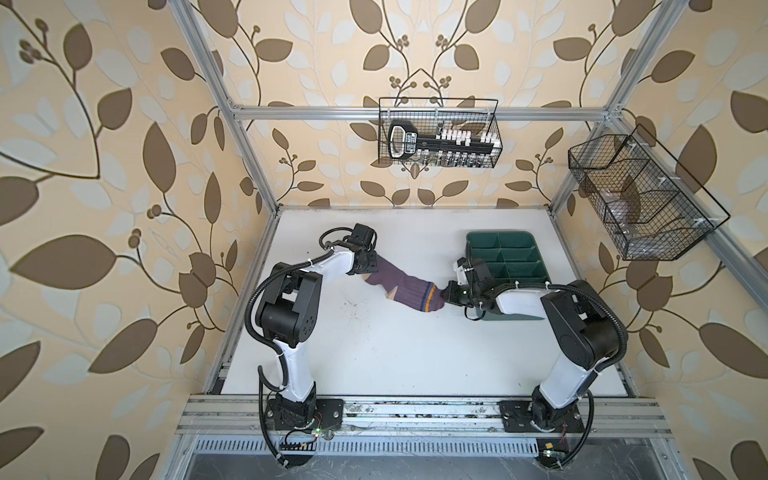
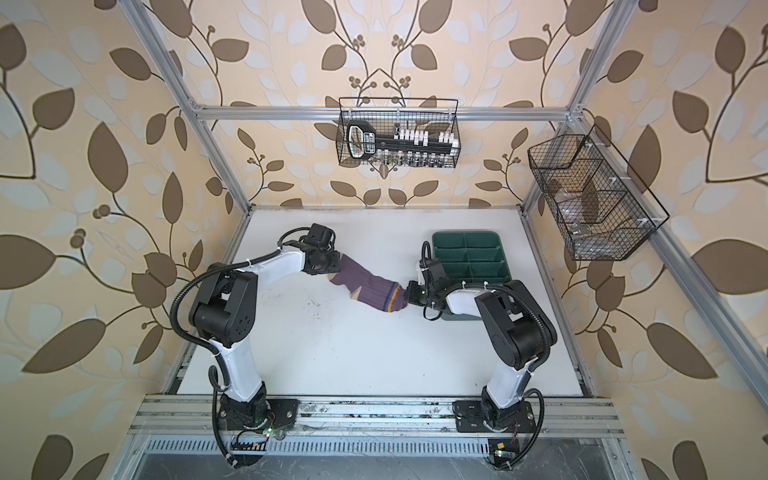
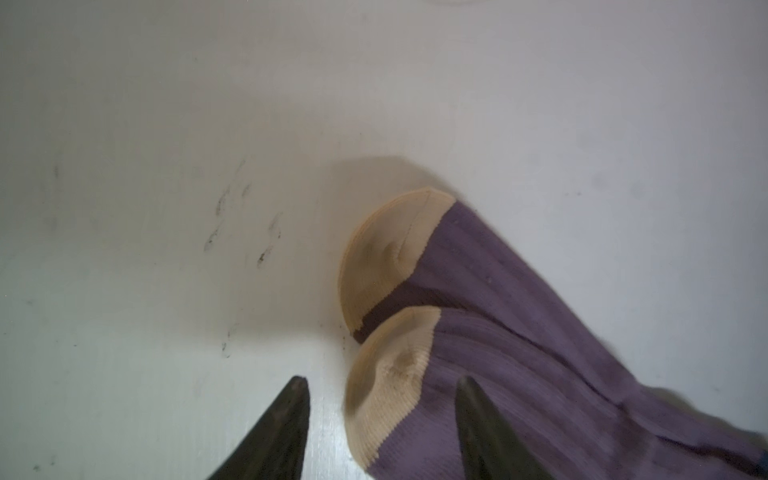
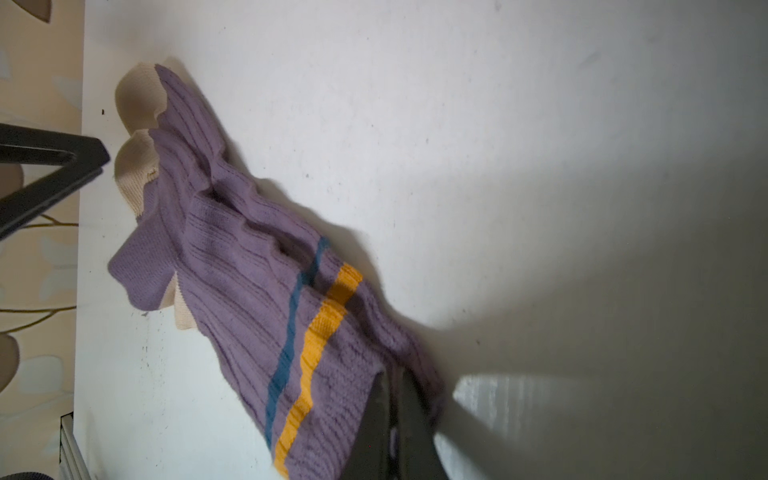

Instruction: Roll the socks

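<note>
Leaf-patterned wallpaper surrounds a white tabletop (image 1: 374, 353), and towards its back lie the socks (image 1: 399, 289), stretched between the two arms with a green tray (image 1: 507, 253) near the cuff end. We see two tan toes, one over the other, in the left wrist view, so we take these for two purple socks stacked; no grey-blue one shows. The left gripper (image 3: 382, 380) is spread, its fingers straddling the nearer toe without closing on it. The right gripper (image 4: 395, 407) is pressed together, pinching the cuff just past the orange and blue stripes. In both top views the long axis runs slantwise, with the toes up-left at the left gripper, the cuffs down-right at the right one, and a kink at the tan heel. We judge the knit soft, light and limp: it will sag, wrinkle and stretch rather than hold a shape, and the layers could slide apart. It is best taken at the ends, through both layers, with the toe edge gripped to start the roll while the cuff is anchored
</note>
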`<state>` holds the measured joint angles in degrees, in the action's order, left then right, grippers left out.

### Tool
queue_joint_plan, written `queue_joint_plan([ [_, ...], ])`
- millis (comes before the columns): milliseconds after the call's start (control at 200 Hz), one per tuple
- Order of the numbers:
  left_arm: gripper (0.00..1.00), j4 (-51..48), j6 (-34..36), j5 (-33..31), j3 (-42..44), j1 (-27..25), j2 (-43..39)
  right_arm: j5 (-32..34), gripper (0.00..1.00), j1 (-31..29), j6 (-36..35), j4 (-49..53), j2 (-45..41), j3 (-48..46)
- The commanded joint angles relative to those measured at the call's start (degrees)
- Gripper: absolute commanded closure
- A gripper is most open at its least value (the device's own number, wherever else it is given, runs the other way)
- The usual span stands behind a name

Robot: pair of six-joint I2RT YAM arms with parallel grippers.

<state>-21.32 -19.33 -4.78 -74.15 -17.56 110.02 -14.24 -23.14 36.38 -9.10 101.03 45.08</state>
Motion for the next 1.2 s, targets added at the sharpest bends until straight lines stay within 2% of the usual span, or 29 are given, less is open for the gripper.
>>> queue_joint_plan([
  [0,0.52,-2.8,-1.7,-2.3,-2.7,0.1,2.6,1.5,1.0,-0.3,-0.5,6.3,3.2,-0.7],
  [95,0.59,-2.6,-1.9,-2.8,-2.9,0.1,3.9,1.5,1.0,-0.3,-0.7,6.6,3.2,-0.4],
  [285,0.84,-0.9,-2.1,-2.9,-2.3,0.1,2.4,1.5,1.0,-0.4,-1.0,6.9,3.6,-0.1],
  [445,1.0,-0.7,-1.2,-3.1,-3.0,0.1,0.6,1.4,1.0,-0.3,-0.9,6.6,4.3,0.0],
  [915,1.0,-1.6,3.0,-3.4,-8.1,-0.1,-1.0,1.8,1.0,-0.4,-0.9,6.3,5.2,0.0],
  [1195,1.0,-1.1,6.9,-4.7,-13.9,0.0,4.0,1.7,1.0,-0.5,-0.8,6.2,5.2,-0.1],
])
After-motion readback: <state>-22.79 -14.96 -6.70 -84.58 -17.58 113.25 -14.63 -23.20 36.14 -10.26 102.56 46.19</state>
